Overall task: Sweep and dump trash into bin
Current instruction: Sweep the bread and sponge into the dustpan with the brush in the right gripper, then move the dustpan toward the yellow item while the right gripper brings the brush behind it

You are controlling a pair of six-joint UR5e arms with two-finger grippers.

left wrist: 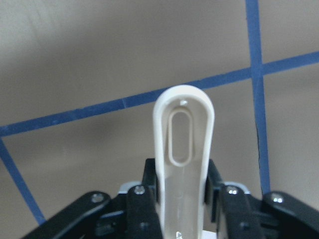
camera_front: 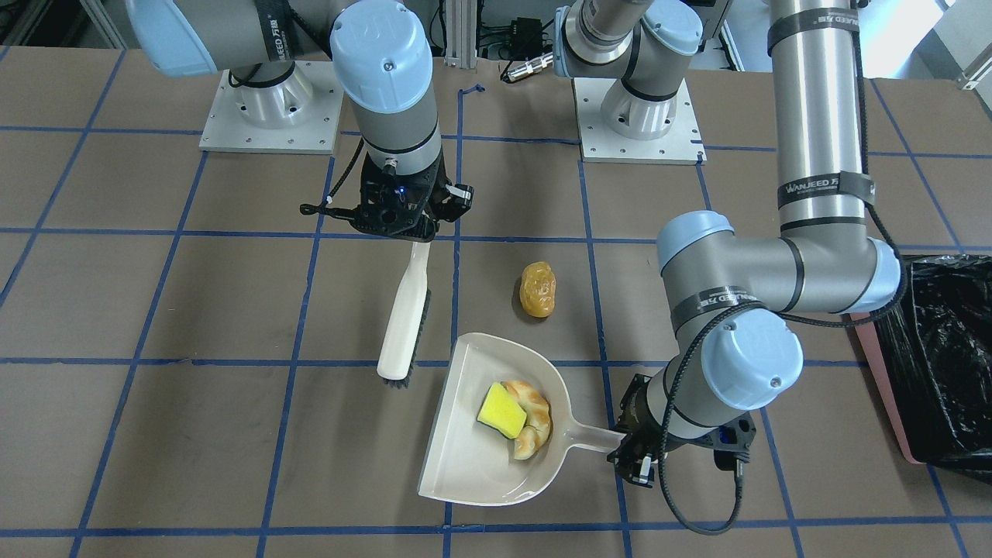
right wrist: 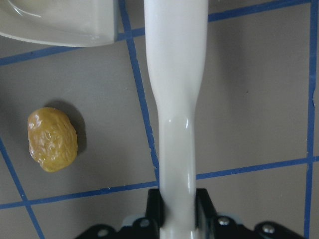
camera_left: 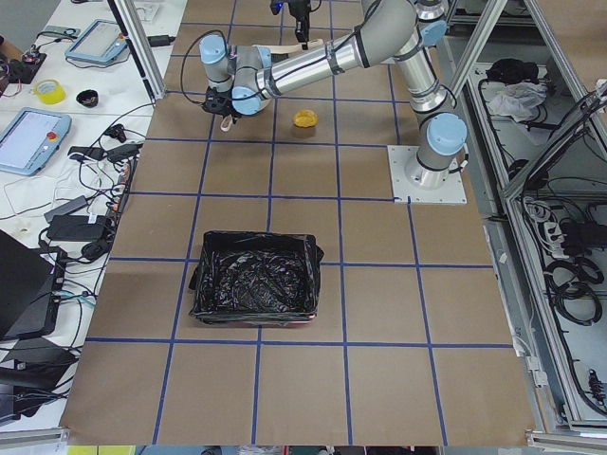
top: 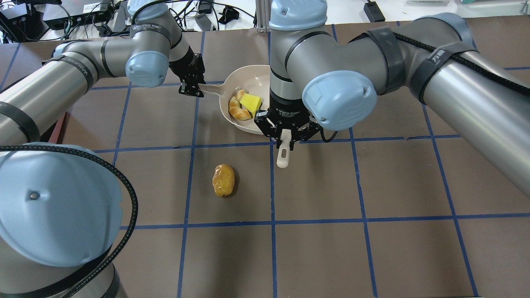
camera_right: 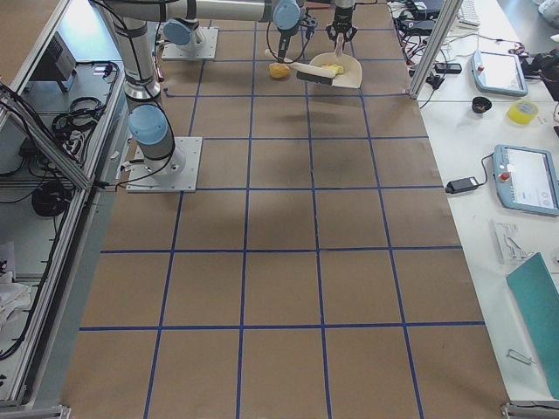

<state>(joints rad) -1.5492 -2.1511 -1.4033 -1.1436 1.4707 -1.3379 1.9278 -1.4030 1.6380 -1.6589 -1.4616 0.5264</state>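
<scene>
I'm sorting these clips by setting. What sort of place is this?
Probably a robotics lab: arm bases bolted to a table gridded with blue tape, control tablets alongside, and a toy pastry as stand-in trash.

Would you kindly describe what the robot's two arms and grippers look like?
The left arm and right arm are silver-grey tubes with pale blue joint caps, black straps bearing white lettering, and black braided cables running along them. The left gripper and right gripper are black, angular, two-fingered mechanisms.
</scene>
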